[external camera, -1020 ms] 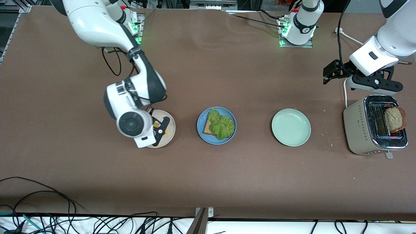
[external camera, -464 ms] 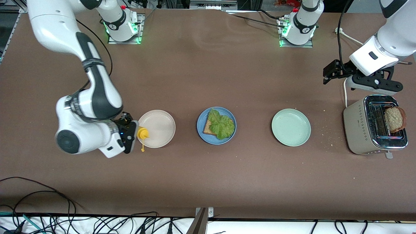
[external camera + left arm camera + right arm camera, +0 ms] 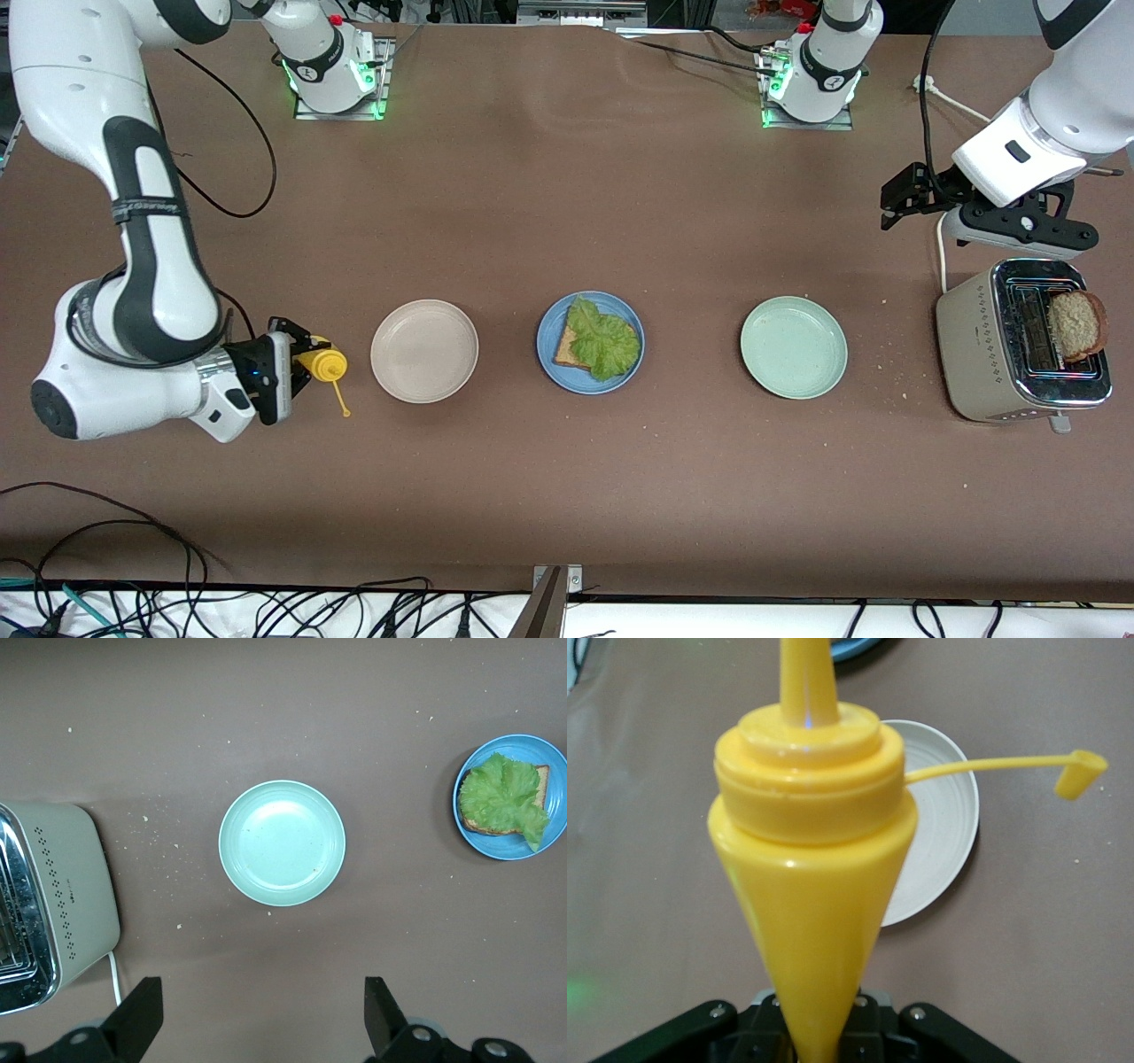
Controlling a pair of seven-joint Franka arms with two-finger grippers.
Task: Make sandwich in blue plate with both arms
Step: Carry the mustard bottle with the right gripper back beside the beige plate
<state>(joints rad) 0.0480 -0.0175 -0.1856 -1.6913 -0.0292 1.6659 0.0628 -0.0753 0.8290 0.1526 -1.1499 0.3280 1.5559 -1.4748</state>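
Grippers first: your right gripper (image 3: 297, 366), at the left of the front frame, is clamped on a yellow squeeze bottle (image 3: 321, 364) held roughly upright above the table, its nozzle pointing up and its tethered cap (image 3: 1079, 773) dangling. Your left gripper (image 3: 992, 208), upper right of the frame, waits with fingers spread wide above the toaster (image 3: 1019, 344), where a bread slice (image 3: 1076, 324) sticks up. At centre frame, the blue plate (image 3: 590, 342) carries one slice topped with lettuce (image 3: 602, 339). A pale green plate (image 3: 794, 347) sits between it and the toaster on the brown tabletop (image 3: 567, 195).
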